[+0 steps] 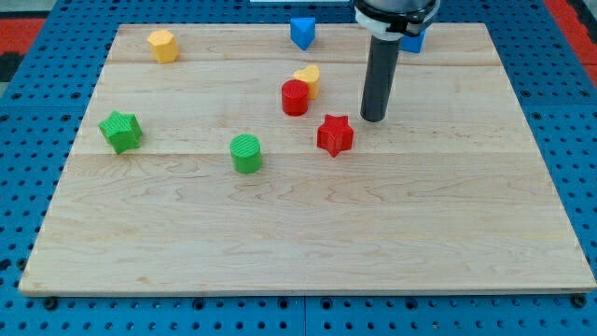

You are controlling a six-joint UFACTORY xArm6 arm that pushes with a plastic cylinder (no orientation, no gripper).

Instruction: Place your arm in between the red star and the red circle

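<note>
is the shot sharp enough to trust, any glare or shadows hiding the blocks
Camera view: sharp throughout, lighting even, only soft short shadows under the blocks; no glare on the wooden board. The red star and red circle are crisp; my tip sits just to the star's upper right. The rod partly hides one blue block.

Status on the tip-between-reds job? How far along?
Done: my tip is on the board, close to both targets, touching no block. In hand: it sits to the view's right of the red circle and up-right of the red star, outside the gap between them. Left: slide toward the view's left into that gap, without nudging either red block or the yellow block touching the circle's upper right.
</note>
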